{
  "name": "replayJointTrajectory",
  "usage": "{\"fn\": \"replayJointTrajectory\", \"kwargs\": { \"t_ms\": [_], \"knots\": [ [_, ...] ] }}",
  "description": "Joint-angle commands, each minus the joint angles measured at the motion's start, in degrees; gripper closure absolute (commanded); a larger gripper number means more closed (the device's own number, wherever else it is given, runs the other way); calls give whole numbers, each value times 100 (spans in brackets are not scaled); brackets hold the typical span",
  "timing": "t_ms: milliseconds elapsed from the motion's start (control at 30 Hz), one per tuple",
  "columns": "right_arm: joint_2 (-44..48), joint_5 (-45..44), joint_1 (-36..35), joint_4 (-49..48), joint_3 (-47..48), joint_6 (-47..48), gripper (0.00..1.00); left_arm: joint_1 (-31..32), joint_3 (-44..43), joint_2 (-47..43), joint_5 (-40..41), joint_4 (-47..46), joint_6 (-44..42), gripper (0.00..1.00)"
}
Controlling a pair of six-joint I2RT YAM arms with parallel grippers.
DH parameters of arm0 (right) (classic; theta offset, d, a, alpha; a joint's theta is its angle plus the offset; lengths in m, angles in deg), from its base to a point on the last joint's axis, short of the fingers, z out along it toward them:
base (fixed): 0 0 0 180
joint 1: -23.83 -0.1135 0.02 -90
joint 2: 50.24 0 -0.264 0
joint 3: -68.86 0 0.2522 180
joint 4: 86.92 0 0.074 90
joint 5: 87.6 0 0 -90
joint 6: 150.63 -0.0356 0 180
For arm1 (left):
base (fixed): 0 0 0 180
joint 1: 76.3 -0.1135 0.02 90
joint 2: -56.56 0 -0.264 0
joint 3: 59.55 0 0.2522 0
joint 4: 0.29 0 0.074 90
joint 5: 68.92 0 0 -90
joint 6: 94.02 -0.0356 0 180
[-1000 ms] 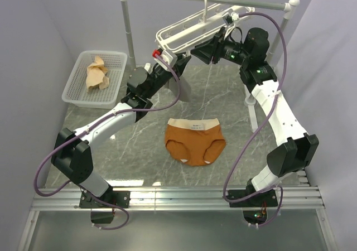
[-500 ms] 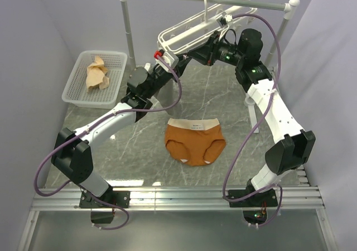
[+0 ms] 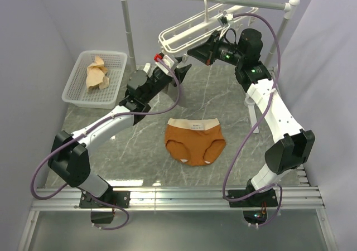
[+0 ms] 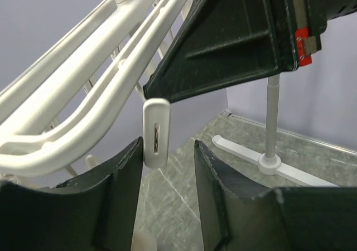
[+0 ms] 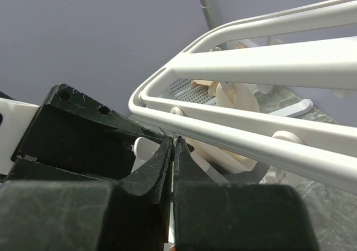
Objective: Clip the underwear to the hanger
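White clip (image 4: 155, 133) hangs between the half-open left end effector's (image 4: 167, 150) jaws.

Your top view looks down from behind the arm bases over the whole table (image 3: 139, 134). Each wrist camera looks up, close, past the left gripper (image 4: 167, 148) or right gripper (image 5: 173, 145) at the hanger (image 4: 67, 136) bars just above, probably the same corner.

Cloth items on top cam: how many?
2: the underwear flat on the table, centre; a tan cloth crumpled in the white basket, back left. More may hide beneath it.
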Motion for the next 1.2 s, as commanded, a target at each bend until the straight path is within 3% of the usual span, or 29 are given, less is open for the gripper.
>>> {"fn": "replayJointTrajectory", "kwargs": {
  "t_ms": [0, 333, 367, 467, 500, 733, 767, 867, 1167],
  "knots": [
    [-11, 35, -12, -326, 141, -166, 100, 14, 72, -234, 32, 103, 22, 55],
    [33, 184, -12, -230, 80, -183, 100, -4, -86, -137, -38, -20, 57, 78],
    [50, 184, -12, -212, 62, -183, 96, -4, -104, -120, -56, 14, 57, 86],
    [77, 167, 40, -54, 132, -166, 57, 5, -96, -128, -126, 59, 57, 94],
    [94, 158, 58, -45, 123, -140, 52, 5, -104, -120, -135, 67, 66, 95],
    [288, 332, 198, 8, -157, -226, 39, 5, -43, -128, -91, 147, 127, 98],
    [349, 438, 233, -175, -306, -393, 28, -4, -51, -137, -109, 164, 110, 98],
    [376, 755, 322, -905, -544, -1174, 16, 5, -43, -146, -126, 190, 75, 99],
    [393, 1036, 322, -1758, -852, -1853, 13, 5, -16, -146, -223, 217, 66, 99]
  ]
}}
